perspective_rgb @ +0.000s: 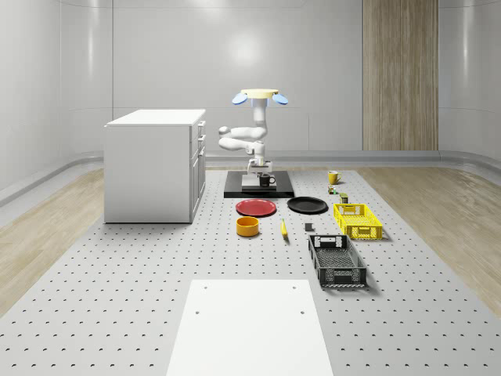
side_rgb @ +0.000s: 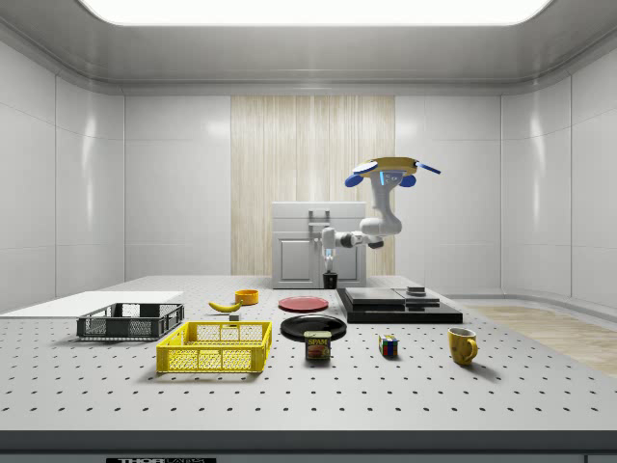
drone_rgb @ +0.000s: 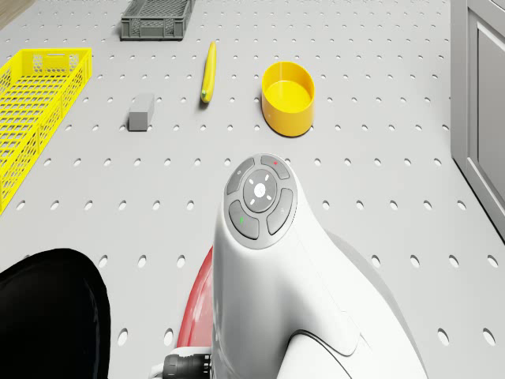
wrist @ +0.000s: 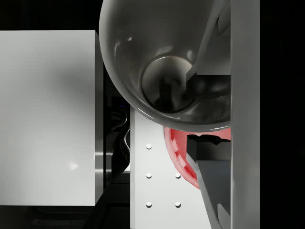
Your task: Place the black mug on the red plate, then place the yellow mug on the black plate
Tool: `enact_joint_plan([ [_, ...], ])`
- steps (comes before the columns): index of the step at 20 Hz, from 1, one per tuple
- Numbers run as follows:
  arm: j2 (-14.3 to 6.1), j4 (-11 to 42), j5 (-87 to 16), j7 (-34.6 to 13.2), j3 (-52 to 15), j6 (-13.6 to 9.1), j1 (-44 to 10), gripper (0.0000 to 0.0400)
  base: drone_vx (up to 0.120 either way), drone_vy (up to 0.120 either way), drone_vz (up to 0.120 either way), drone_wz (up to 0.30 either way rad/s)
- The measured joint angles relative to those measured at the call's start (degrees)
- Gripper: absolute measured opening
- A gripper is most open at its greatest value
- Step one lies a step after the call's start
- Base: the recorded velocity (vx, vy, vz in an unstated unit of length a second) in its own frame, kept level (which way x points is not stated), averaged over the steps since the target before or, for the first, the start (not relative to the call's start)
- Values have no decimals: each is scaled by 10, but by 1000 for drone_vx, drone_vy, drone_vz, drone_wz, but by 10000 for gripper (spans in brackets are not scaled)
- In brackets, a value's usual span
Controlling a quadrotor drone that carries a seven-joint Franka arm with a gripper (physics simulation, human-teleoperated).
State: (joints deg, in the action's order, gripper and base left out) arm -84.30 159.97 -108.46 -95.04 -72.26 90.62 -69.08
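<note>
Drone [perspective_rgb: 259, 96] hovers over dark slab [perspective_rgb: 258, 188] at frame centre, gripper [side_rgb: 330, 274] clamped on glossy black mug [perspective_rgb: 267, 179] above perforated grey tabletop [perspective_rgb: 141, 266] w/ flat red plate [perspective_rgb: 256, 207], pale panelled walls behind.

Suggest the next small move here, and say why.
Probably carry the black mug forward until it is over the red plate, then lower. The gripper holds the mug in its jaws, lifted above the tabletop beside the black platform, with the drone hovering overhead; the plate lies just beyond the platform's edge.
</note>
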Motion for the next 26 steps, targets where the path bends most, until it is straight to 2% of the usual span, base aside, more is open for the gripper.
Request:
enact_joint_plan([
  [7,-4,0,2,-1,0,4,-1,110,120,0,-6,0],
  [14,-8,0,3,-2,-1,7,-3,110,120,0,-114,0],
  [23,-12,-1,5,-3,-1,12,-4,110,120,0,0,0],
  [26,-14,-1,6,-1,-2,13,-2,110,13,0,0,0],
])
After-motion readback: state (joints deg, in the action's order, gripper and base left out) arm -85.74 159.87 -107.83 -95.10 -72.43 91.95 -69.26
